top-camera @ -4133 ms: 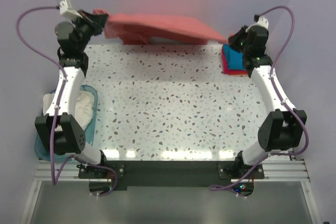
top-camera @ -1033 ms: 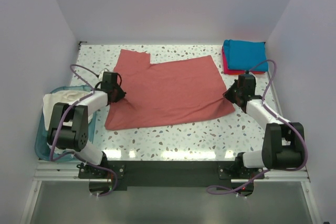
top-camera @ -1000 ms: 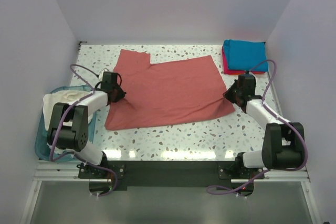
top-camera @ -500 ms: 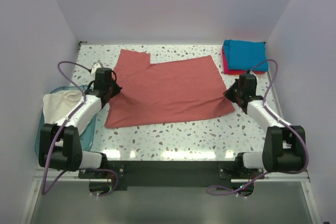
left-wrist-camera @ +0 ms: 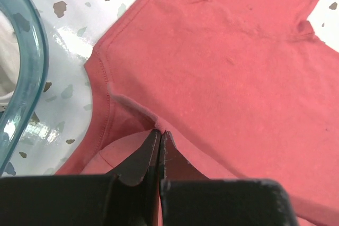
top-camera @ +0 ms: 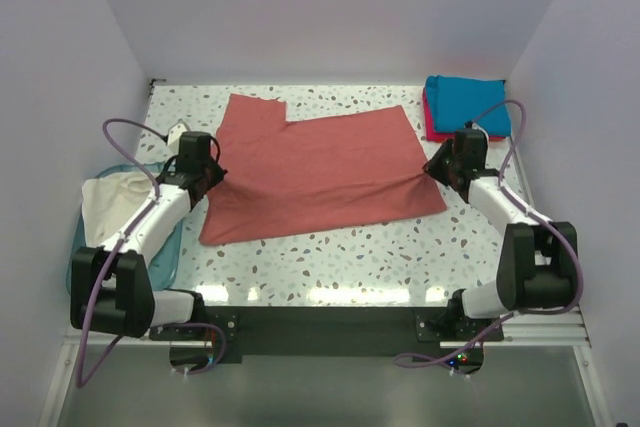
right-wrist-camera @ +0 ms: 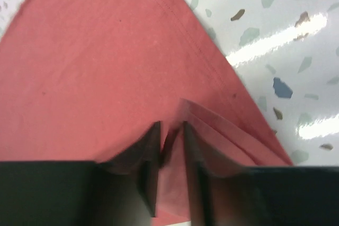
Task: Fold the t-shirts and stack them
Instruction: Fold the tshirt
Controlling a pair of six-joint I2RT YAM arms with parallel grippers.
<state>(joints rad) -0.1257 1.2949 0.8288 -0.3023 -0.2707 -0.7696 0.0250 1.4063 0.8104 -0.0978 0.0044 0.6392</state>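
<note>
The brick-red t-shirt (top-camera: 320,167) lies spread across the speckled table (top-camera: 330,247). My left gripper (top-camera: 208,177) is at its left edge, jaws shut on a small raised fold of the red cloth (left-wrist-camera: 160,130). At the shirt's right edge, my right gripper (top-camera: 432,169) has its jaws a little apart with red cloth (right-wrist-camera: 170,128) bunched between them and layered folds beside the right finger; that view is blurred. A crease runs across the shirt between the two grippers. The teal-blue t-shirt (top-camera: 468,102) lies folded on the pinkish-red one (top-camera: 432,127) at the back right corner.
A light-blue plastic bin (top-camera: 172,237) stands on the table's front left corner, partly under my left arm. It holds the cream-white t-shirt (top-camera: 115,202). Its rim (left-wrist-camera: 29,78) shows at the left of the left wrist view. Walls enclose the table on three sides.
Both arms have brought the red shirt down from the back and laid it flat. In the last second my left gripper stayed closed on its left edge, and the right gripper shifted slightly away from me.
</note>
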